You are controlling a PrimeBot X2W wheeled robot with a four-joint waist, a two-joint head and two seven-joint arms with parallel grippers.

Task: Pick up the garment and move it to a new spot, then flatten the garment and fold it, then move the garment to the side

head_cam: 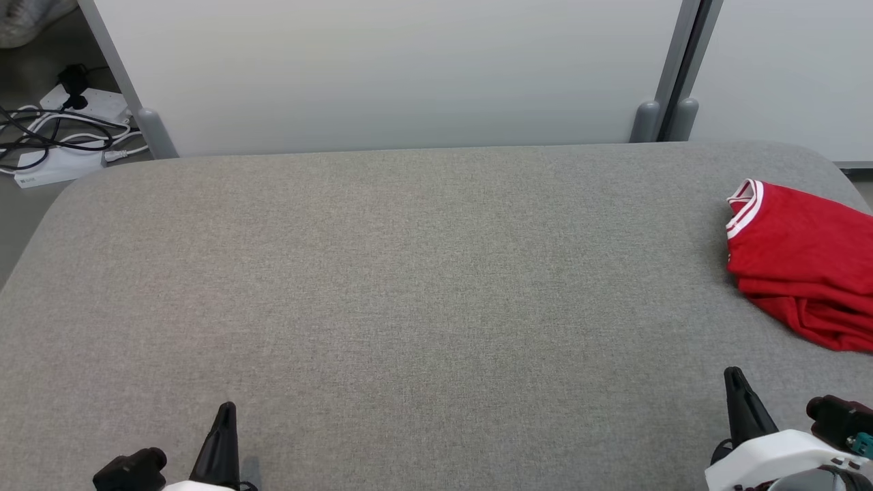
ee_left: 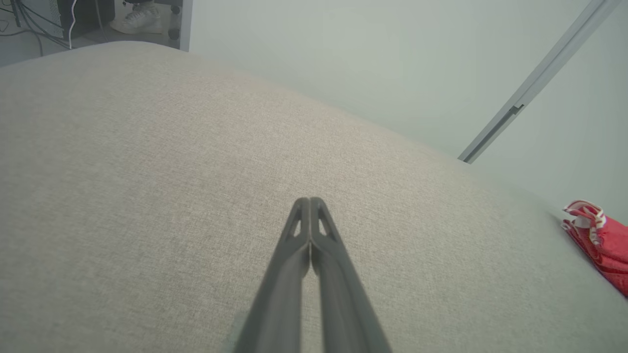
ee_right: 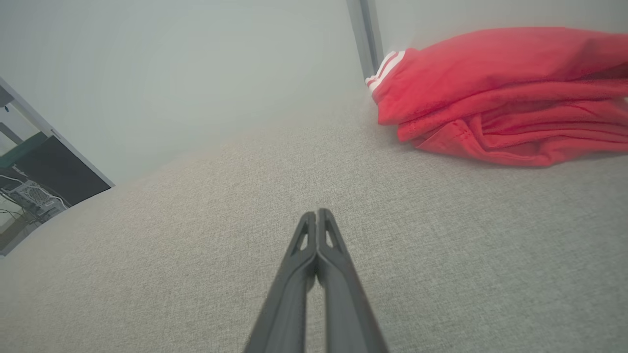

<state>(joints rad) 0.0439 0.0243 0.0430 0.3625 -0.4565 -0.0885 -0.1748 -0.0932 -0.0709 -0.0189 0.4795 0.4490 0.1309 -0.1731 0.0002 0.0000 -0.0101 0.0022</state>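
**Red garment lies folded at the right edge; both grippers closed and empty**

The garment [head_cam: 801, 262] is bright red knit cloth, gathered into a rough folded bundle of several stacked layers. A ribbed band of white and red stripes shows at its far left corner. Along its near side the layers bulge in soft rolls, and the right wrist view shows a stitched hem there. It rests on the right side of the grey fabric-covered table [head_cam: 409, 273], and the head view cuts off its right part.

The left gripper [head_cam: 227, 407] sits at the near left with its fingers pressed together and nothing between them. The right gripper [head_cam: 733, 374] sits at the near right, pinched closed in the same way and holding nothing. It is on the near side of the garment and clear of it.

On the floor at the far left lie white power strips [head_cam: 51, 167] with tangled cables. A small mark on one strip is too small to read.
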